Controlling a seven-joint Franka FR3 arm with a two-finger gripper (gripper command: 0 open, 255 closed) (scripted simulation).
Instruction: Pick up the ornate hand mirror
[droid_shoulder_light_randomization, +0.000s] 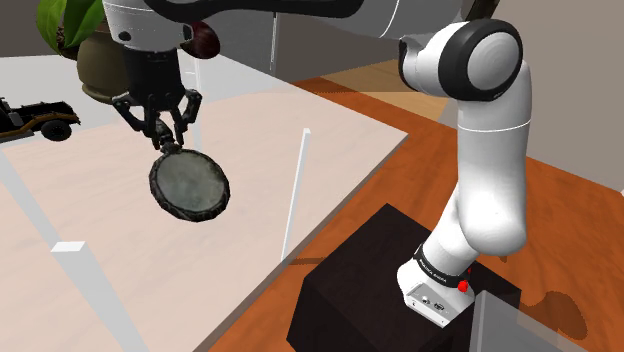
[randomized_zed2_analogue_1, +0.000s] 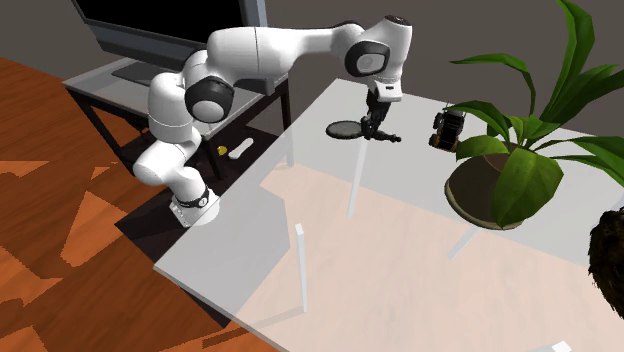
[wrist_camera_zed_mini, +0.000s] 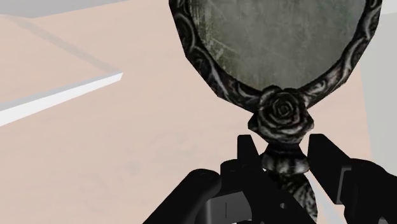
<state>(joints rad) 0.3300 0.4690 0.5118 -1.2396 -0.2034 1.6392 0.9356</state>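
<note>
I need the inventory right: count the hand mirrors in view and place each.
1. The dark, round, ornate-framed hand mirror is clasped by its handle in the black tool, over the pale translucent table. Another could be hidden behind the arm.

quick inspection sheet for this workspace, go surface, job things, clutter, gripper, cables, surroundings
surface: pale see-through table on white legs
job's things: hand mirror, dark ornate frame with a rose at the neck, seemingly off the table
clutter: dark toy truck and potted plant at the table's far side
grippers: black gripper shut on the mirror's handle
cables: nothing seen
surroundings: wood floor; dark screen on a stand behind the arm
</note>
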